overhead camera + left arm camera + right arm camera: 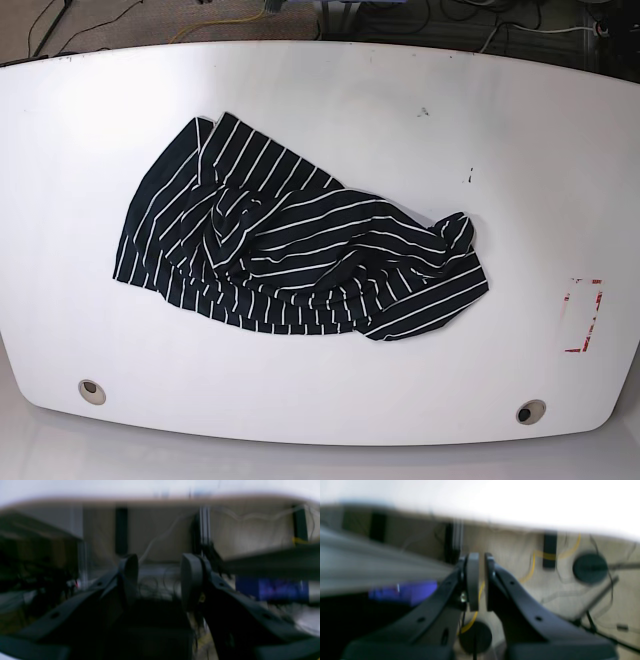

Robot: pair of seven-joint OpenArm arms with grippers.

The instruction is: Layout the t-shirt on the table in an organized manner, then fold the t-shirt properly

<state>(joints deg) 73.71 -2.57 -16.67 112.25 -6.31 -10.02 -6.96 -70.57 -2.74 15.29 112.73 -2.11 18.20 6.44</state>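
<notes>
Left gripper (158, 580) stands with its jaws apart and empty, aimed under the table's edge; right gripper (479, 582) has its pads nearly together, holding nothing; both wrist views are blurred; neither arm shows in the base view; the t-shirt (300, 250) lies crumpled at the middle of the table (330, 90), its sleeves and collar hard to make out among folds; a red-marked rectangle (583, 315) sits well apart.

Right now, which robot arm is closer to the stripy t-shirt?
Can't tell. The left end effector and right end effector both sit high off the table's edge, away from the t-shirt; neither shows in the base view.
</notes>
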